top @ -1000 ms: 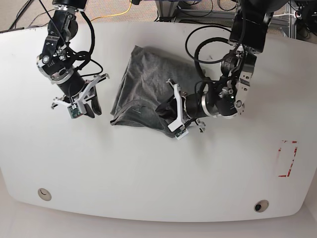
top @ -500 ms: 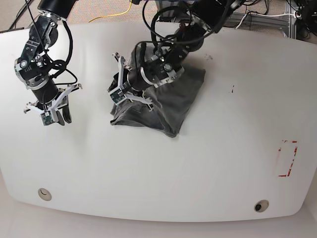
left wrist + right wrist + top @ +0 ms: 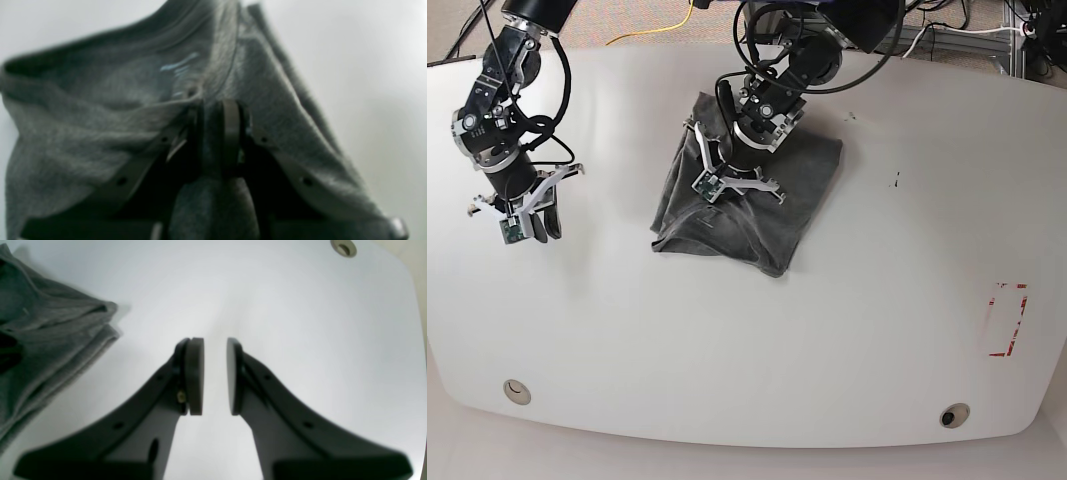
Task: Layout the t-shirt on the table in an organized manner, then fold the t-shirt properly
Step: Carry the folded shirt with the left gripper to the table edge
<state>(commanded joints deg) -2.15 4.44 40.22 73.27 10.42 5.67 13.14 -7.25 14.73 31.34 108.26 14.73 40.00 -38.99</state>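
The grey t-shirt (image 3: 767, 215) lies as a rumpled, partly folded bundle on the white table (image 3: 727, 340), towards the back middle. My left gripper (image 3: 724, 182) is down on the shirt's upper left part. In the left wrist view it (image 3: 215, 133) is shut on a pinch of t-shirt (image 3: 100, 140) cloth near the neckline, which hangs around the fingers. My right gripper (image 3: 535, 228) hovers over bare table well left of the shirt. In its wrist view it (image 3: 215, 376) stands slightly open with nothing between the pads, and the t-shirt (image 3: 50, 340) edge shows at the left.
A red dashed rectangle (image 3: 1008, 320) marks the table at the right. Two round holes (image 3: 517, 391) (image 3: 954, 414) sit near the front edge; a hole (image 3: 343, 247) also shows in the right wrist view. Cables and stands lie beyond the back edge.
The left gripper went from the shirt's lower right corner to its left edge, then onto its upper middle. The right arm drew back to the left. The shirt still covers about the same area.
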